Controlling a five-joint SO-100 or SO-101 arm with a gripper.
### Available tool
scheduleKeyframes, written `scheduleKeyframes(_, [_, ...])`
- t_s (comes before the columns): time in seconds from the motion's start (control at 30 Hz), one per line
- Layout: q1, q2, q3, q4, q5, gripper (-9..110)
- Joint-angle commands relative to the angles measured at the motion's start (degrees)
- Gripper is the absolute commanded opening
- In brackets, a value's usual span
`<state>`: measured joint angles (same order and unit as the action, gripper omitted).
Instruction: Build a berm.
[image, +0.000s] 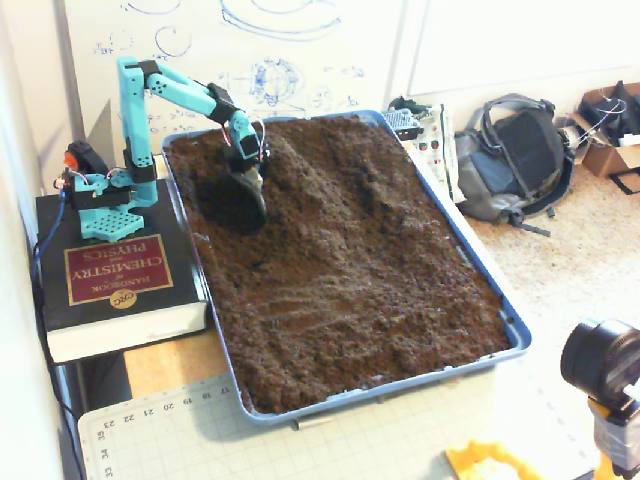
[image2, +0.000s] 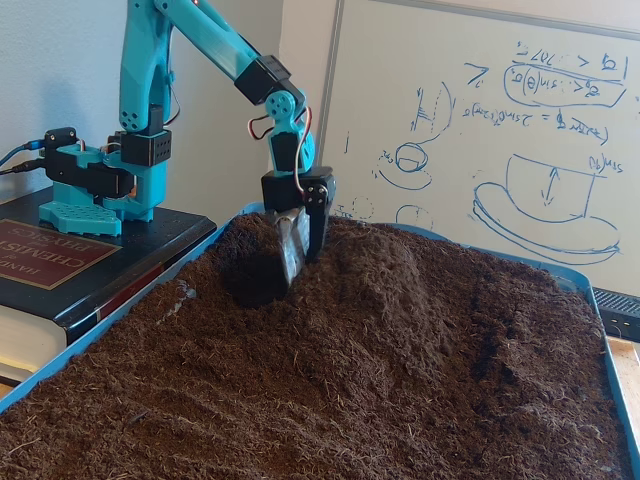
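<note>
Dark brown, crumbly soil (image: 350, 260) fills a blue tray (image: 515, 325). The arm (image2: 145, 90) is turquoise with black joints — its gripper (image2: 296, 262) dark. At left, a black book (image: 110, 275) bears a maroon, gold-lettered panel; blue scribbles mark the far whiteboard (image2: 500, 130).
</note>
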<state>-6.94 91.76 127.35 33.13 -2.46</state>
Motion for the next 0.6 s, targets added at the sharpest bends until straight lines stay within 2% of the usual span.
scheduleKeyframes(0.0, [-2.5, 10.0, -3.7, 5.9, 4.0, 0])
scheduleKeyframes(0.33, [-10.9, 19.3, -5.9, 24.2, 15.2, 0])
scheduleKeyframes(0.57, [-14.4, 9.1, -5.6, 29.8, 16.1, 0])
